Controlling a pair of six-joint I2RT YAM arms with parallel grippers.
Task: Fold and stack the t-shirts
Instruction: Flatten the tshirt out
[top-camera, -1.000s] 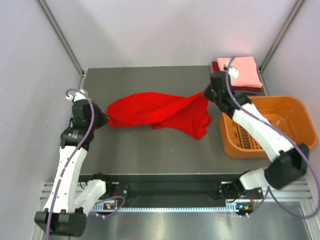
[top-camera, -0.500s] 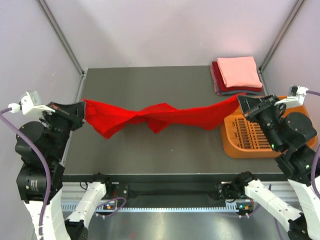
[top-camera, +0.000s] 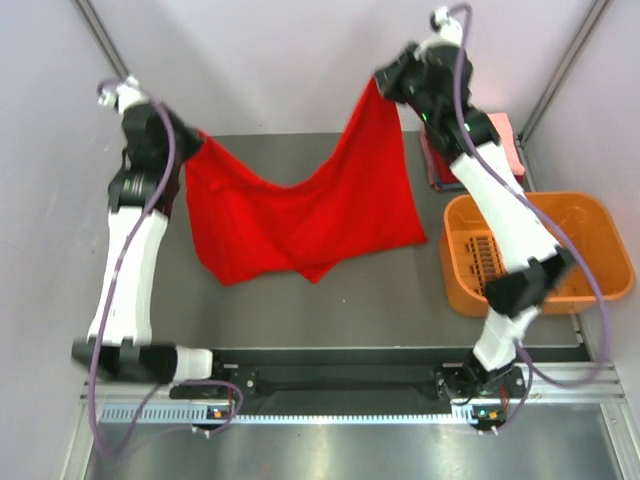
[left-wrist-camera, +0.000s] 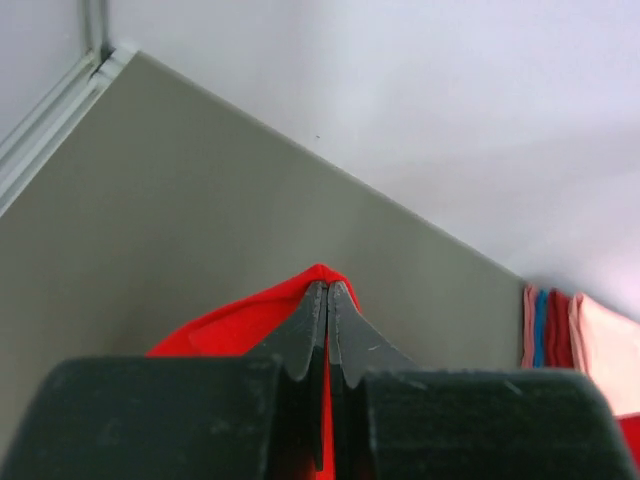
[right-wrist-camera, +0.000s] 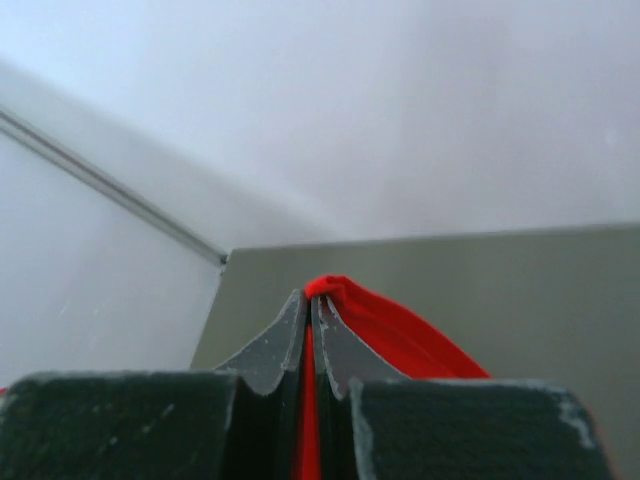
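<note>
- Grey tabletop, with pale walls behind and on both sides.
- My left fingers are pinched shut on the red t-shirt; my right fingers likewise.
- The shirt hangs spread between them, above the tabletop's middle.
- Folded t-shirts sit in the far right corner, with the orange basket at the right edge.
- Bare tabletop shows along the near edge.

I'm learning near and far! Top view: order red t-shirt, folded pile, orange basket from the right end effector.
1. Bright red cloth t-shirt, held by right end effector.
2. Folded pink-topped shirt stack, back right.
3. Orange plastic basket, right side.
</note>
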